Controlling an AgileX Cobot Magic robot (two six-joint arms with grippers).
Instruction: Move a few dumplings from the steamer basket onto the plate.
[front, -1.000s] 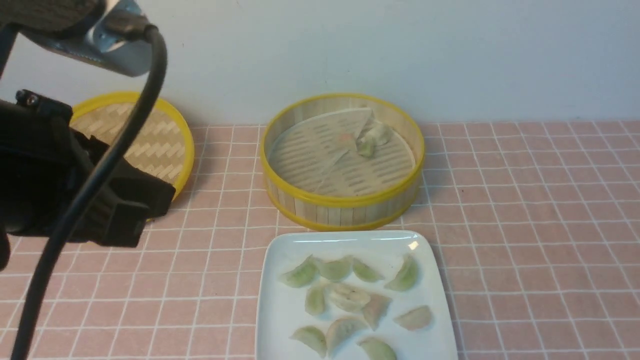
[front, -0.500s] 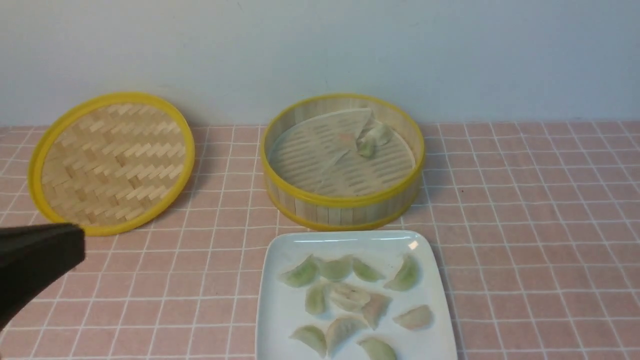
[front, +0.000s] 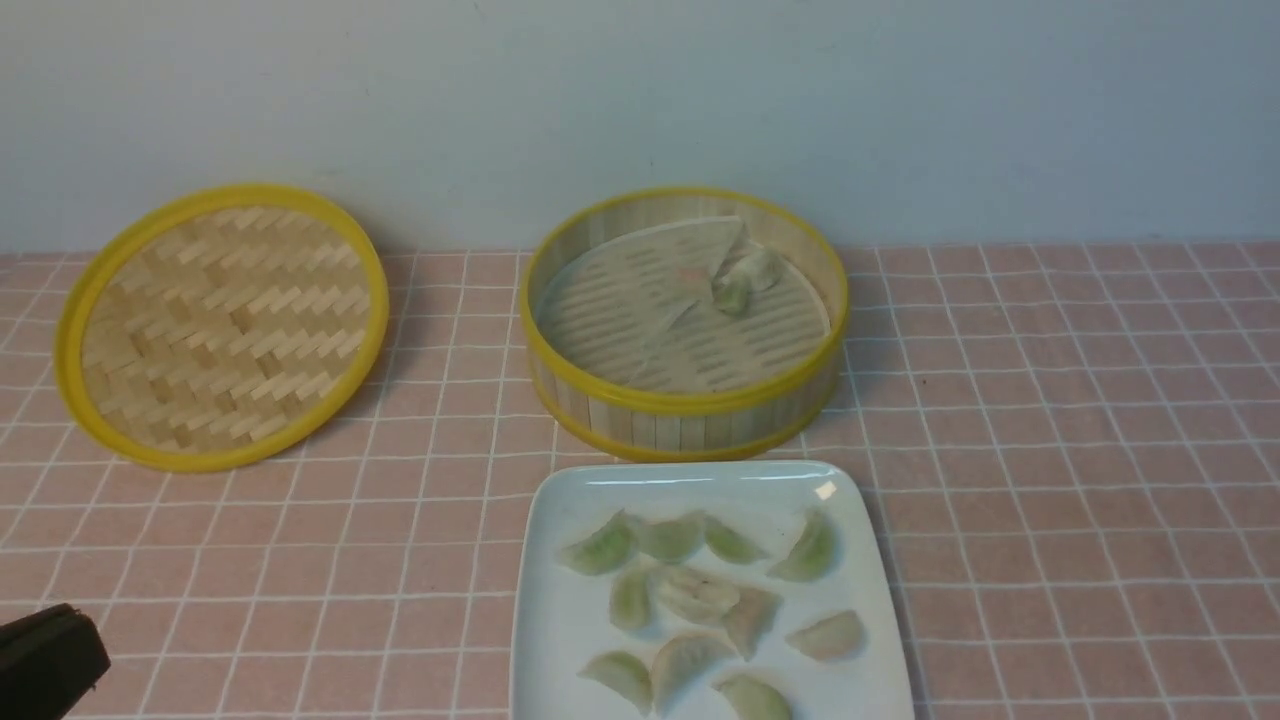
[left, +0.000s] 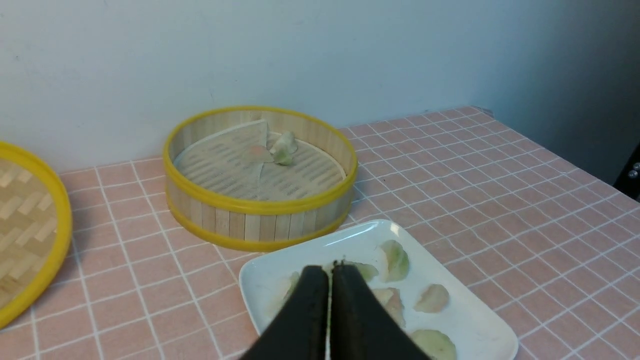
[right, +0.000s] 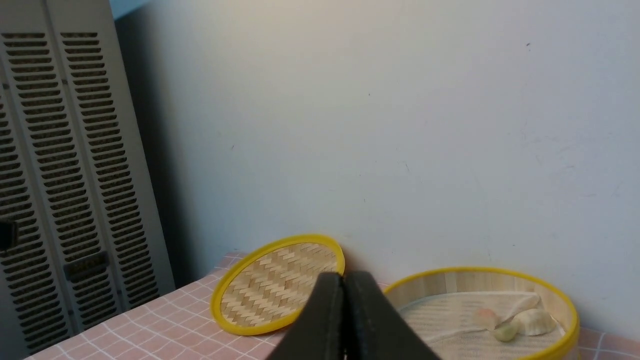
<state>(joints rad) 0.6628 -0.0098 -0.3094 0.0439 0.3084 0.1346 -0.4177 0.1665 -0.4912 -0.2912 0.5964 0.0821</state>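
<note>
The steamer basket (front: 690, 408) stands at the table's middle back with a small cluster of dumplings (front: 742, 278) by its far wall, beside a folded liner. In front of it the white plate (front: 560, 625) holds several dumplings (front: 700, 595), pale green and pinkish. My left gripper (left: 329, 270) is shut and empty, raised on the near side of the plate (left: 480, 320); in the front view only a black tip of the left gripper (front: 50, 655) shows in the lower left corner. My right gripper (right: 344, 276) is shut and empty, held high and back from the basket (right: 480, 274).
The shallow woven lid (front: 222, 325) lies at the back left, leaning toward the wall. A pink tiled cloth (front: 1050, 450) covers the table. A grey louvred cabinet (right: 60, 175) stands beyond the table's left end.
My left arm has drawn back and down, from covering the lid to just a tip in the lower left corner of the front view. The dumplings have not moved.
</note>
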